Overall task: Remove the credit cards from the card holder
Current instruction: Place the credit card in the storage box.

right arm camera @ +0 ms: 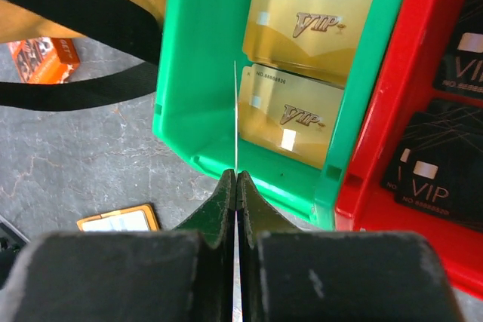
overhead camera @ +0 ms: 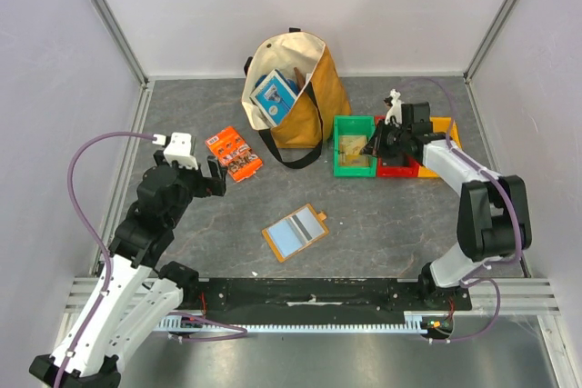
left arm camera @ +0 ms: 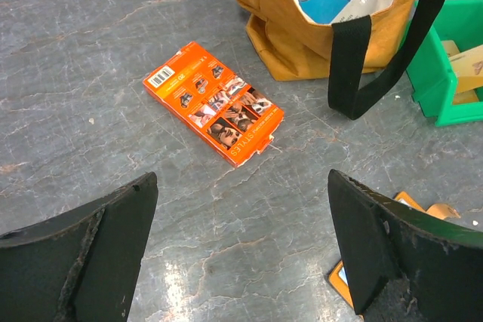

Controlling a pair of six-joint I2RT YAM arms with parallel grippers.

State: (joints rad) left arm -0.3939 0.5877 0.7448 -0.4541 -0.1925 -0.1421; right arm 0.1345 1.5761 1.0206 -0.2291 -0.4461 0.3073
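Card point(right arm camera: 235, 111) pinched in the right gripper point(right arm camera: 237, 175): fingers shut flat on its lower edge, so the wrist view catches only a thin pale line standing upright over the green bin point(right arm camera: 198, 73), upper middle of the frame. Face colour cannot be told from this angle. Holding it on edge probably lets it drop cleanly between the bin walls rather than catch on the rim.

Green bin already holds two gold cards point(right arm camera: 290, 115), one partly overlapping the other, "VIP" lettering up. Red bin point(right arm camera: 370, 179) just to the right holds black cards point(right arm camera: 434, 186) with the same lettering. Looks like sorting by colour, so the held one is likely headed for the green bin, though that is a guess.

Top view puts the right gripper point(overhead camera: 373, 145) at the centre right of the frame, over the green bin point(overhead camera: 338, 124).

Card holder point(overhead camera: 296, 232) lies well apart from the bins, centre of the table point(overhead camera: 182, 115), opened flat. Orange-tan border, pale blue-grey pockets facing up, small tab at its upper right corner. Whether a card remains in the pockets: cannot tell.

Left gripper point(left arm camera: 241, 186) hangs with fingers wide, holding nothing, parked at the left above bare table near the orange packet point(left arm camera: 213, 103), seemingly out of the way. Tote bag point(left arm camera: 302, 35) sits behind, upper middle of the top view.
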